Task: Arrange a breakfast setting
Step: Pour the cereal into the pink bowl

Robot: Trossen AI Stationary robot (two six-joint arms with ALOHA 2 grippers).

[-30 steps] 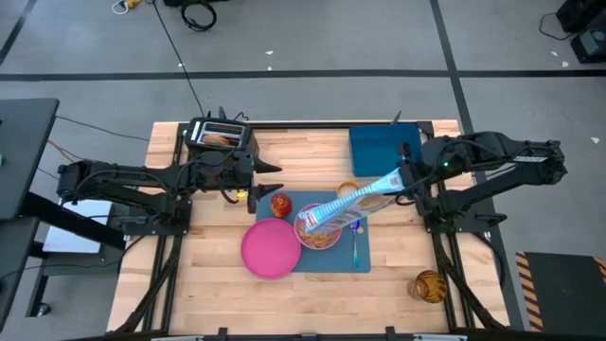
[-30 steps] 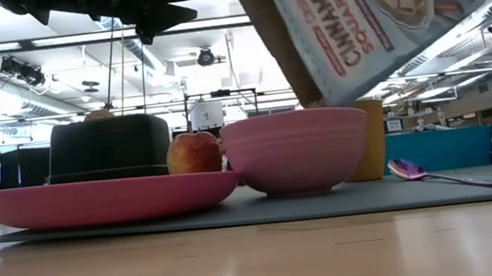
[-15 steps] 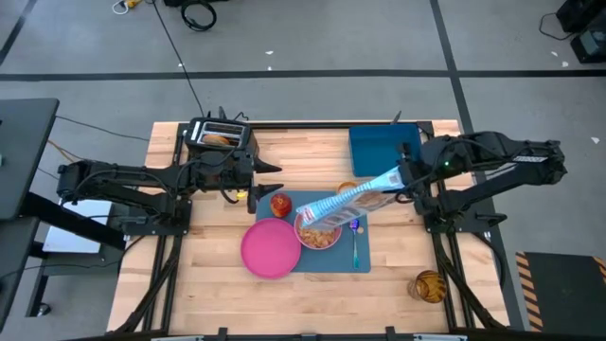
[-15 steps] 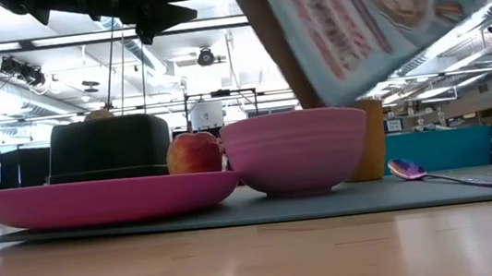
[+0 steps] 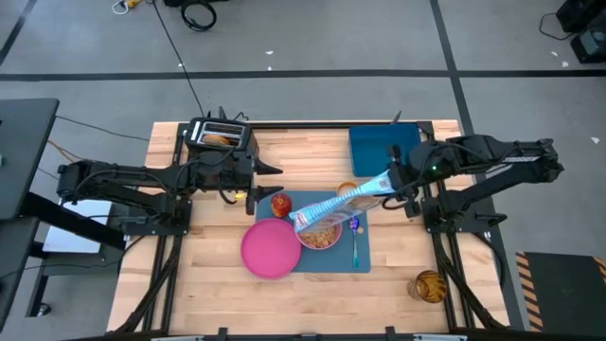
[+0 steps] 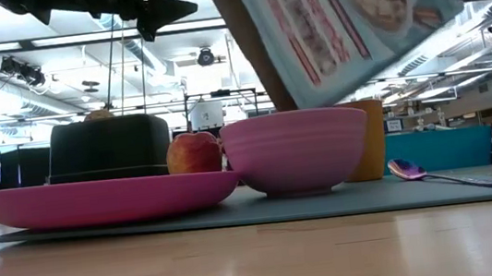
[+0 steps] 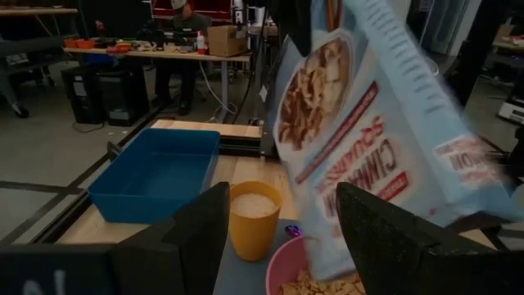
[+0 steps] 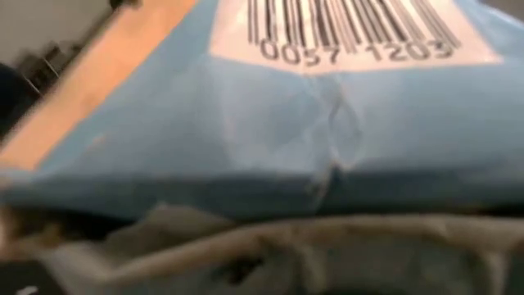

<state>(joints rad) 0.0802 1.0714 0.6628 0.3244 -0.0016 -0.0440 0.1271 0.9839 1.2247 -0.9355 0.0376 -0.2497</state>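
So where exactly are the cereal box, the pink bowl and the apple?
cereal box [image 6: 335, 26]: low view, on its printed front face.
pink bowl [image 6: 296, 151]: low view, middle of its outer wall.
apple [image 5: 280, 204]: high view, on its top, beside the bowl.

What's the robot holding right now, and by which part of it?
The right hand grips the cereal box by its bottom end, tilting its mouth over the pink bowl. The left hand holds nothing.

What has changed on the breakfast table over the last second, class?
The right gripper, still clamped on the cereal box, has drawn in toward the table's middle, carrying the tilted box farther over the pink bowl. The left gripper stays open by the toaster. Plate, apple, cup and spoon stayed put.
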